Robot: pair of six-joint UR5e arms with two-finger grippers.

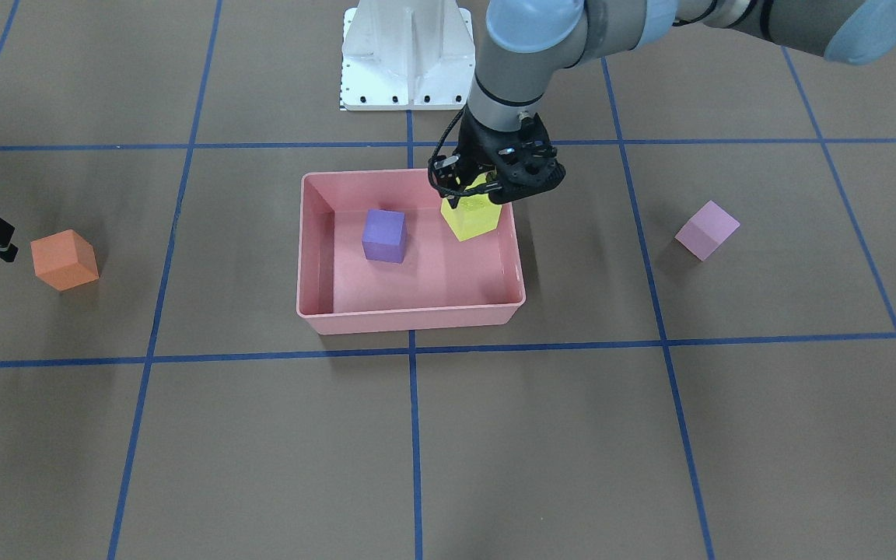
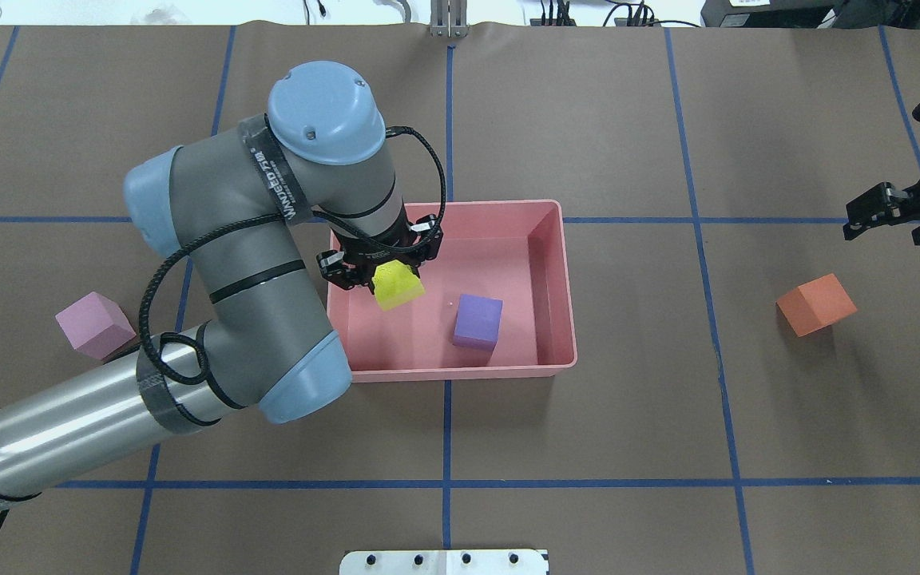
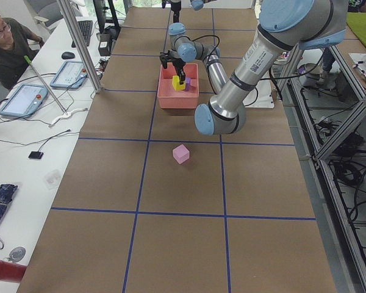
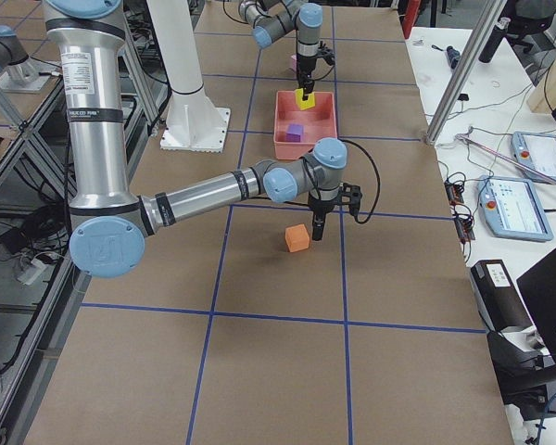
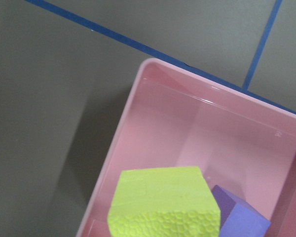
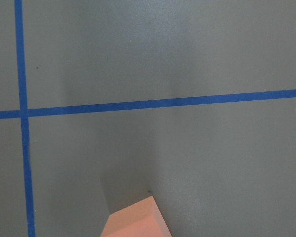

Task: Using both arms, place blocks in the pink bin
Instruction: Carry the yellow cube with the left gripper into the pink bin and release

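Observation:
My left gripper [image 1: 482, 193] is shut on the yellow block [image 1: 473, 218] and holds it tilted over the pink bin [image 1: 409, 317], near the wall on my left side. In the overhead view the gripper [image 2: 382, 274] grips the block [image 2: 398, 289] from above. The purple block [image 2: 477, 321] lies on the bin floor [image 2: 428, 343]. The orange block [image 2: 815, 304] sits on the table to my right. My right gripper [image 2: 890, 217] hovers open and empty just beyond it. The pink-lilac block [image 2: 93, 323] sits on the table to my left, beside the left arm's forearm.
The white pedestal base [image 1: 407, 58] stands behind the bin in the front-facing view. Blue tape lines divide the brown table. An operator [image 3: 6, 43] sits at a side desk with tablets beyond the far table edge.

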